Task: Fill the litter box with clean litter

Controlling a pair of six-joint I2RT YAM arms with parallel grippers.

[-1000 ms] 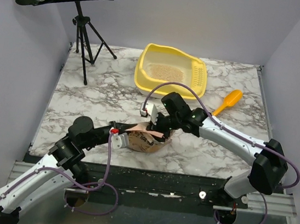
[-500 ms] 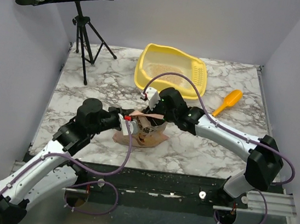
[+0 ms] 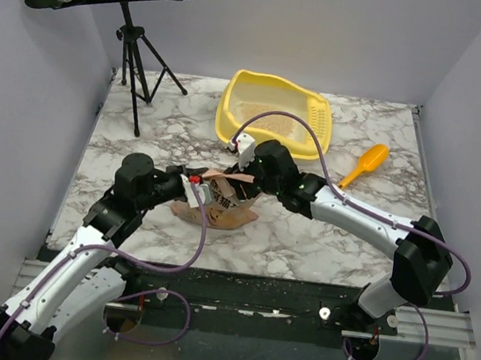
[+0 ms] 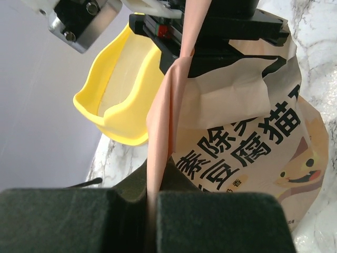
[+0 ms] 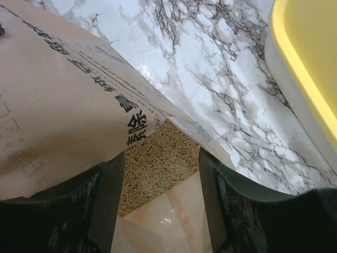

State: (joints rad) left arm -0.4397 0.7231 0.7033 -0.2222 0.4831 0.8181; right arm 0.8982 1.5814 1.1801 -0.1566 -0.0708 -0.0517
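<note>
The yellow litter box (image 3: 276,114) stands at the back centre of the table with pale litter (image 3: 270,124) on its floor; its rim shows in the left wrist view (image 4: 118,105) and the right wrist view (image 5: 310,74). The tan-pink printed bag (image 3: 219,206) lies on the table in front of it. My left gripper (image 3: 195,186) is shut on the bag's pink edge (image 4: 158,158). My right gripper (image 3: 245,177) is at the bag's mouth with its fingers (image 5: 105,195) apart. Beige litter pellets (image 5: 158,168) show inside the bag (image 5: 58,116) between them.
A small yellow-orange scoop (image 3: 365,164) lies right of the litter box. A black tripod stand (image 3: 136,64) is at the back left, with a perforated tray overhead.
Both grippers and the bag have shifted left and a little toward the litter box. The left arm's elbow swung right and the bag's top was drawn up between the grippers.
</note>
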